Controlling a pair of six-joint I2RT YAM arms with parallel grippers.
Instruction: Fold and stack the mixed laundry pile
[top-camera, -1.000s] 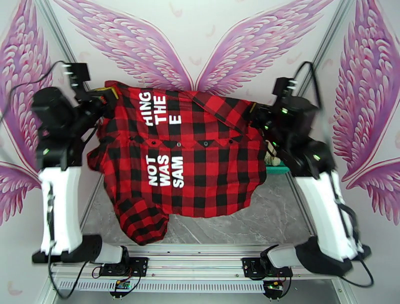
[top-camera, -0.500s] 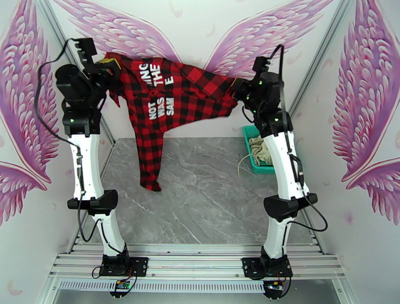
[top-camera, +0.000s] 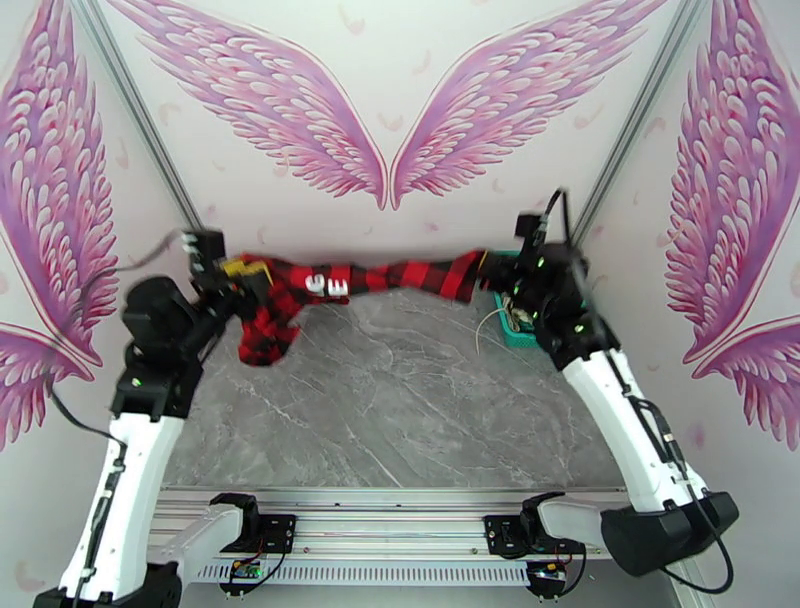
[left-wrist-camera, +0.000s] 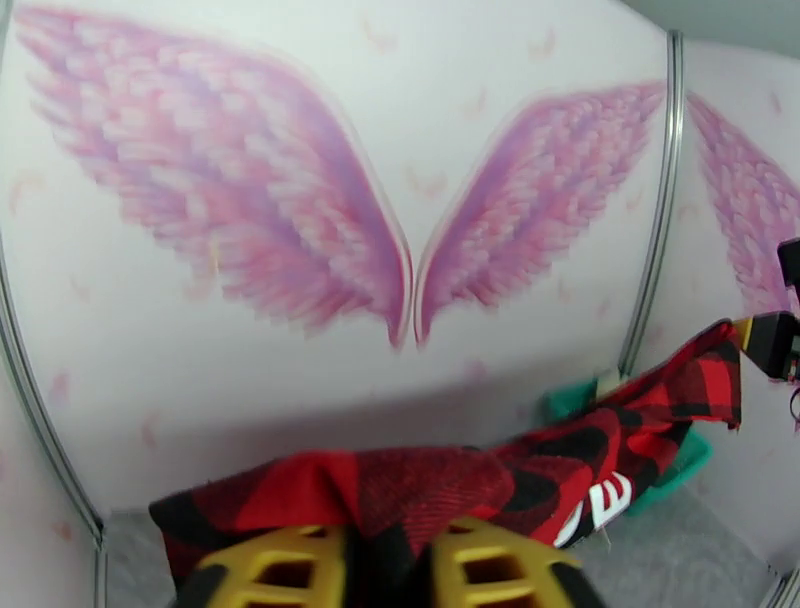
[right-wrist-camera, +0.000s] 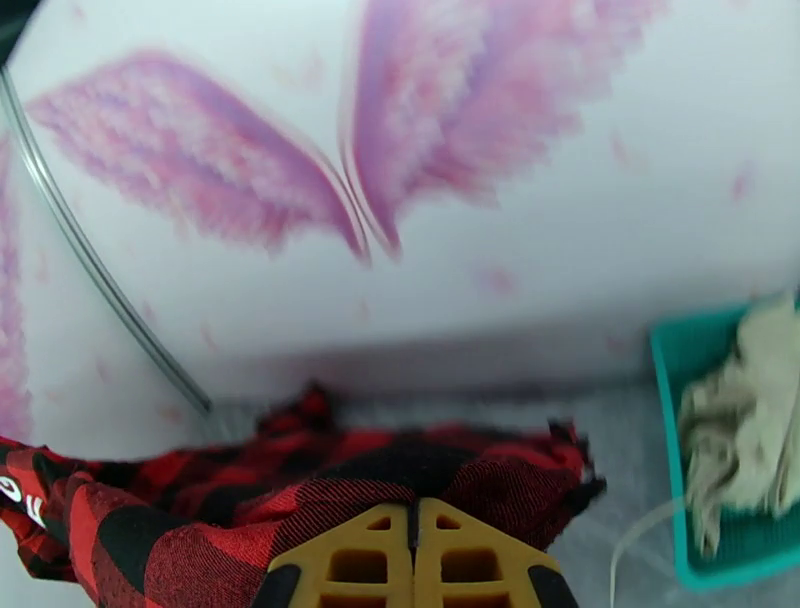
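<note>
The red-and-black check shirt (top-camera: 390, 277) is pulled into a narrow band between my two grippers, low over the far edge of the table. One end hangs in a bunch (top-camera: 265, 340) below the left gripper (top-camera: 240, 272). In the left wrist view the yellow fingers (left-wrist-camera: 270, 570) stand apart, with shirt (left-wrist-camera: 600, 450) fabric lying over and between them. The right gripper (right-wrist-camera: 412, 505) is shut on the shirt (right-wrist-camera: 200, 500), its fingers pressed together under the cloth. The cream garment (right-wrist-camera: 735, 430) lies crumpled in the teal basket (right-wrist-camera: 680, 360).
The teal basket (top-camera: 520, 340) stands at the far right of the grey marble table (top-camera: 400, 400), right beside the right arm. White walls with pink wing prints close in the back and sides. The arm bases sit on a rail at the near edge.
Both arms have come down from holding the shirt spread high to holding it low at the table's far edge. The shirt has collapsed into a band. The left jaws have parted.
</note>
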